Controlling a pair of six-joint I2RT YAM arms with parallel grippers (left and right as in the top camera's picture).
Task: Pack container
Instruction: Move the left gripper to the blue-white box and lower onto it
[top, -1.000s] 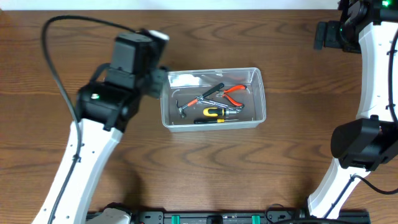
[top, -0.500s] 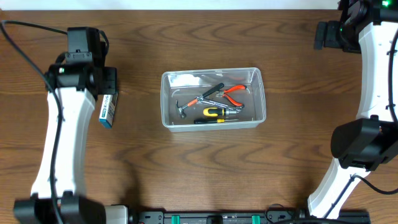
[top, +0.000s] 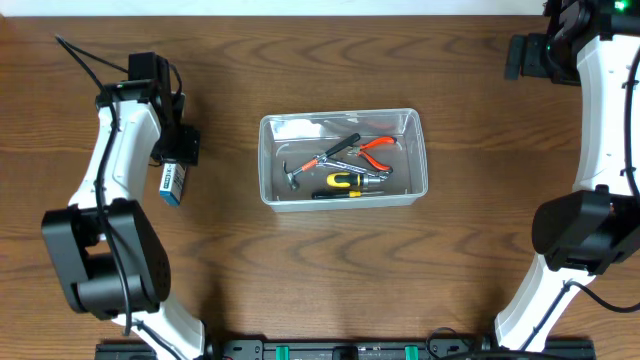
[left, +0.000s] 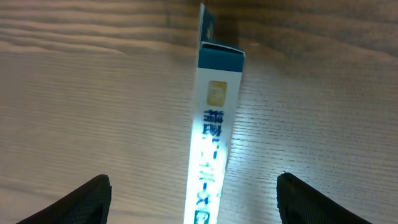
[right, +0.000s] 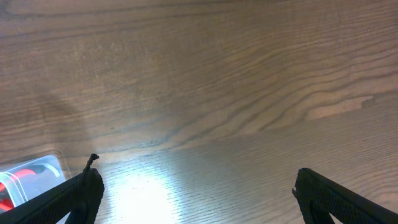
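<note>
**Operator:** Where does everything sit?

**Describer:** Your left gripper (left: 193, 196) hangs over the small blue-and-white box (left: 217, 112), jaws wide, the box between them and touching neither; your right gripper (right: 196, 186), jaws wide too, holds nothing above the bare table (right: 217, 74); the clear container (top: 340, 115) sits mid-table, well apart from the box, with pliers (top: 375, 148) and a hammer (top: 292, 175) inside

**Operator:** What could go wrong?

**Describer:** The box looks narrow and on edge; if you close off-centre it may tip or skid; a loose hold could drop it short of the container
</note>
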